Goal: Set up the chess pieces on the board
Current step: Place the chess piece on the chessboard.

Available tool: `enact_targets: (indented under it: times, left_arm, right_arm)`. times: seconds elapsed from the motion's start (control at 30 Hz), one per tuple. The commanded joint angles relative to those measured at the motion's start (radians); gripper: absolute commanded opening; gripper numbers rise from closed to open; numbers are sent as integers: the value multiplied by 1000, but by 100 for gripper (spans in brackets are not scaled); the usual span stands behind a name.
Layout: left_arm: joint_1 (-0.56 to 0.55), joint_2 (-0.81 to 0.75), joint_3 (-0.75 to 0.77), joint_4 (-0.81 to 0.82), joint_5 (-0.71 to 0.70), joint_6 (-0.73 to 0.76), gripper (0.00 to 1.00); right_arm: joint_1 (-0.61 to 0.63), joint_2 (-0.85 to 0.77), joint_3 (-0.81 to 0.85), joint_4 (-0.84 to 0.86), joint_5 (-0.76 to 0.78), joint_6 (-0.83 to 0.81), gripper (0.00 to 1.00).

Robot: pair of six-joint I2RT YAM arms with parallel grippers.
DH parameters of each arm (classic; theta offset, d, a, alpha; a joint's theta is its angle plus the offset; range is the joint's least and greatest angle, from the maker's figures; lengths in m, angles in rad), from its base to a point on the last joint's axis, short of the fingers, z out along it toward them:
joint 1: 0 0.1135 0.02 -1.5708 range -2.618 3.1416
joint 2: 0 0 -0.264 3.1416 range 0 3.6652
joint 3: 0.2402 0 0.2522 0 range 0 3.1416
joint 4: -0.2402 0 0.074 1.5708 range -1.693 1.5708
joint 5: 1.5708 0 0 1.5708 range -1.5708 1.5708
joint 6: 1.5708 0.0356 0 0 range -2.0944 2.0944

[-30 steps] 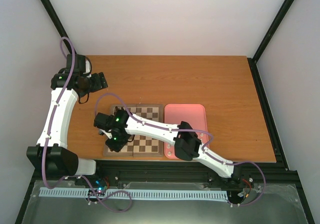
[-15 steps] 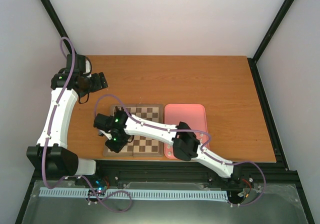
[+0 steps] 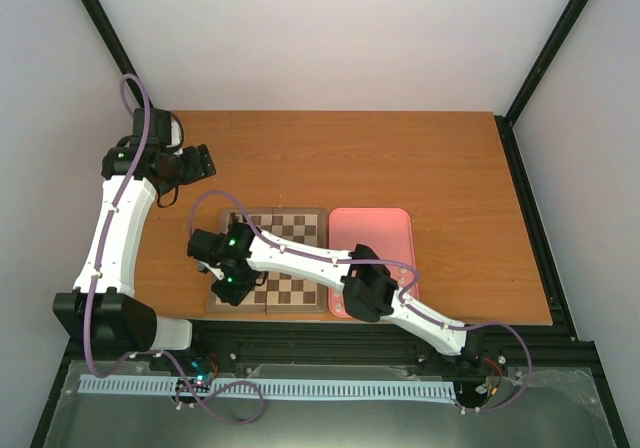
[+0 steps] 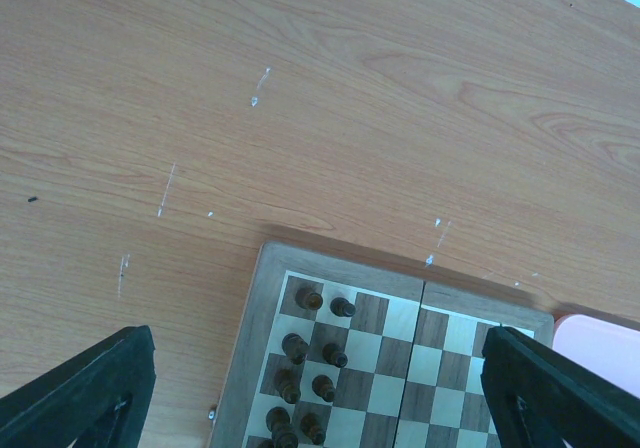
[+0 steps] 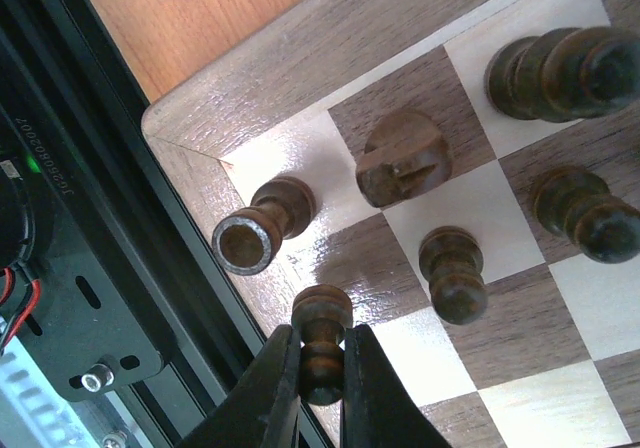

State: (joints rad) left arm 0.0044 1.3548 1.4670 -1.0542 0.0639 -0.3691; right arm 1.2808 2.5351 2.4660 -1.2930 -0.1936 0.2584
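At the frame's bottom centre, the right gripper (image 5: 322, 373) pinched a dark pawn (image 5: 321, 311) by its narrow waist, a piece seemingly light, rigid, smooth and tip-prone, while the left gripper (image 4: 320, 393) gaped wide.

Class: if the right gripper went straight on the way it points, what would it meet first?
Probably the board near its corner: the right gripper is shut on a dark pawn, which would touch down first. Height above the board is unclear.
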Motion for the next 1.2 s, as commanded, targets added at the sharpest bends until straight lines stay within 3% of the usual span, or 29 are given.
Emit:
enact_targets:
  times: [0.0, 0.87, 1.17]
  left_arm:
    - [-3, -5, 26, 13, 6, 0, 100]
    - [-3, -10, 30, 6, 2, 4, 100]
    - [-2, -10, 29, 5, -1, 4, 100]
  right_arm:
    - [9, 19, 35, -17, 13, 0, 6]
    - [10, 10, 37, -9, 37, -9, 20]
    - [12, -96, -54, 44, 72, -18, 26]
